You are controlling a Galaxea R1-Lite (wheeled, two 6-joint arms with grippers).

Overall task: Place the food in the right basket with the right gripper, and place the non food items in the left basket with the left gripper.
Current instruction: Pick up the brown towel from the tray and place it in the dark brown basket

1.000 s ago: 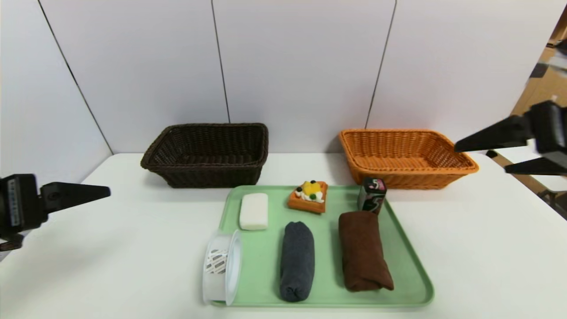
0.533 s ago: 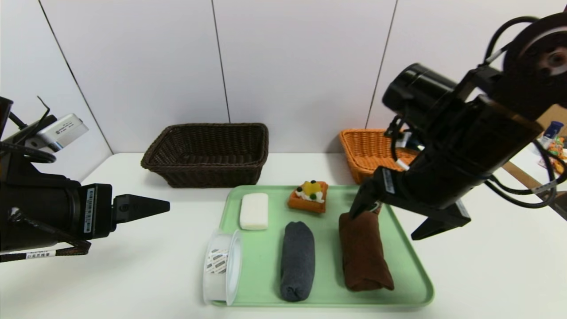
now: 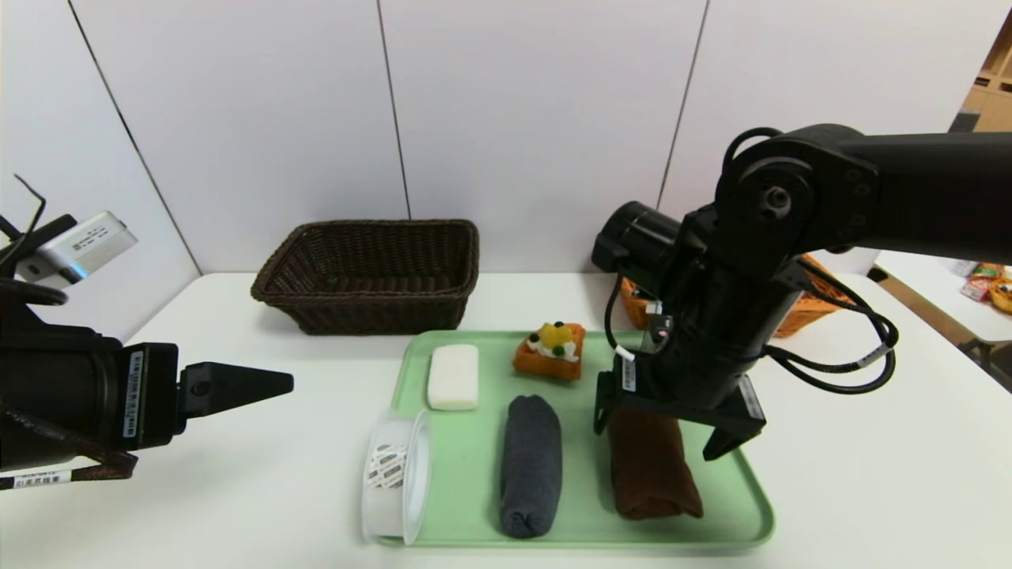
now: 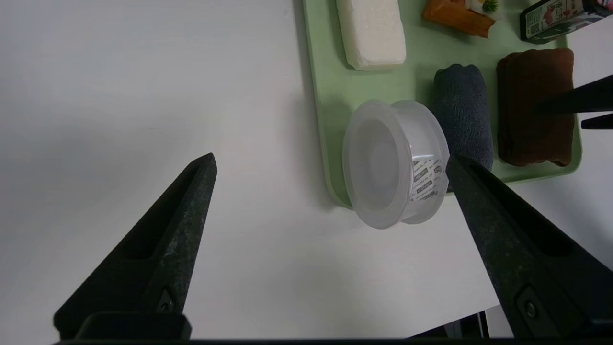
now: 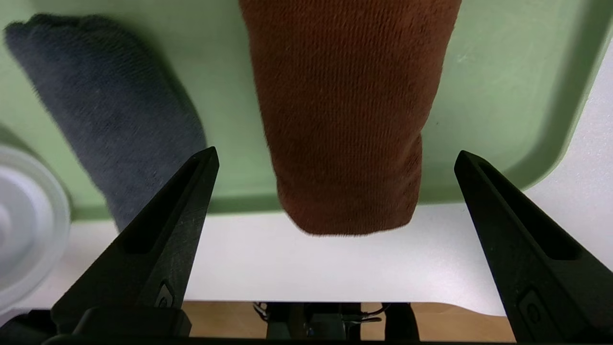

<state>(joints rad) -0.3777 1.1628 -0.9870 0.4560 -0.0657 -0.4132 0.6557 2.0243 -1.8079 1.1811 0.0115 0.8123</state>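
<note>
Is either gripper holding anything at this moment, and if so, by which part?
Nothing is held. The right gripper is open above the brown towel; the left gripper is open beside the tray.

Illumination is bright, even and diffuse from overhead. Shadows are soft: a faint grey one lies on the counter (image 4: pixel 143 96) beside the tray (image 4: pixel 318 96), and a darker one under the grey towel (image 5: pixel 110 120). No glare noted. In the right wrist view that towel is sharp but the clear container (image 5: pixel 24 225) is out of focus, while the right hand (image 5: pixel 335 158) fingers are sharp. Straight panel seams lean outward at the head view's edges.
</note>
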